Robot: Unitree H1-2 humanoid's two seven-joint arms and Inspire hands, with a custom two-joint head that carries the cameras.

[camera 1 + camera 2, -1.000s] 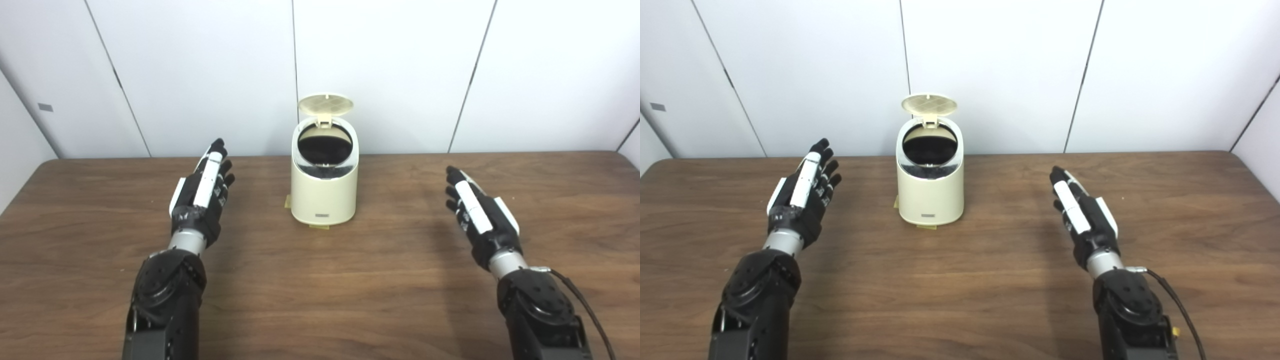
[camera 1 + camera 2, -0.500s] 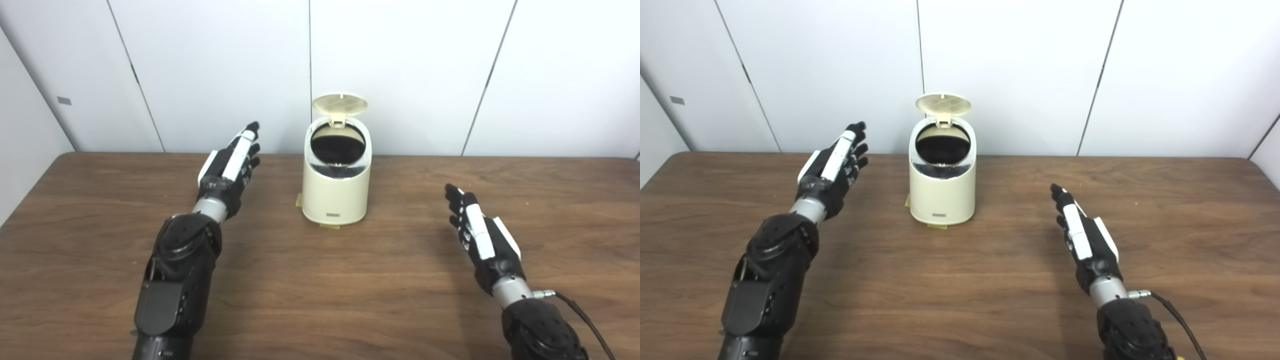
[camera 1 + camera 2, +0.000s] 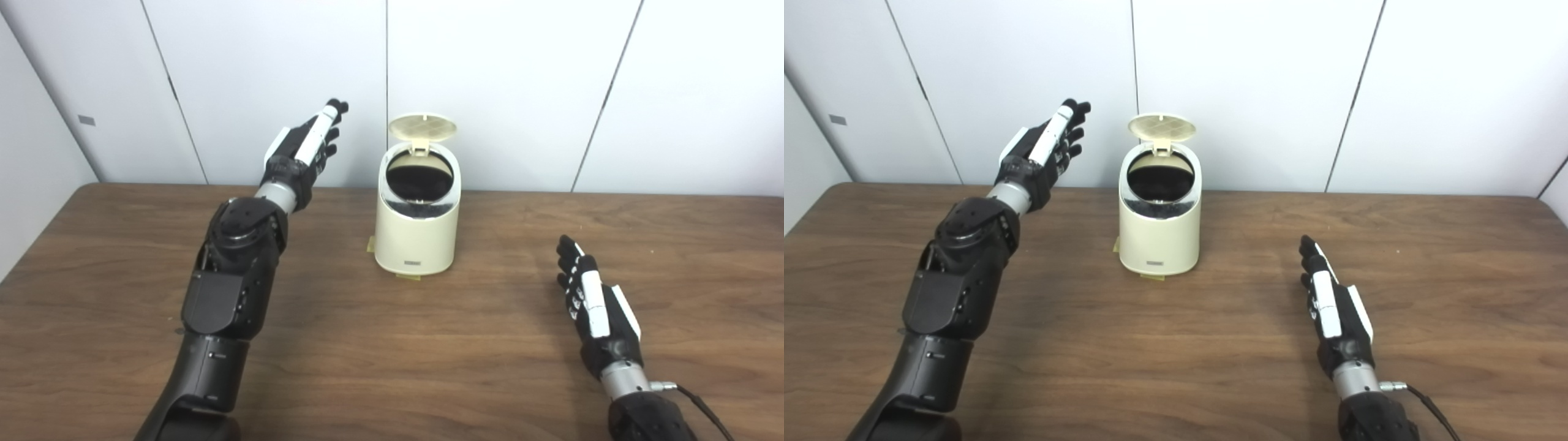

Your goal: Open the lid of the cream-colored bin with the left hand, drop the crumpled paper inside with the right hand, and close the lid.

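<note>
At frame centre, the cream-colored bin (image 3: 417, 229) is standing with its lid (image 3: 422, 127) flipped up. The left hand (image 3: 303, 149), fingers apart and empty, is hovering upper left; it should press the lid down gently. The right hand (image 3: 596, 312) is waiting, spread and empty, lower right.

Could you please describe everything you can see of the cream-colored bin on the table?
The cream-colored bin is a small rounded cylinder, plastic by its look, standing upright on the wooden table near the back wall. Its round lid is hinged at the rear and stands open, showing a gridded underside. The slanted, rimmed mouth shows a dark interior; its contents cannot be made out. A small dark label sits low on the front. Tape tabs show at its base. Neither hand touches it.
</note>
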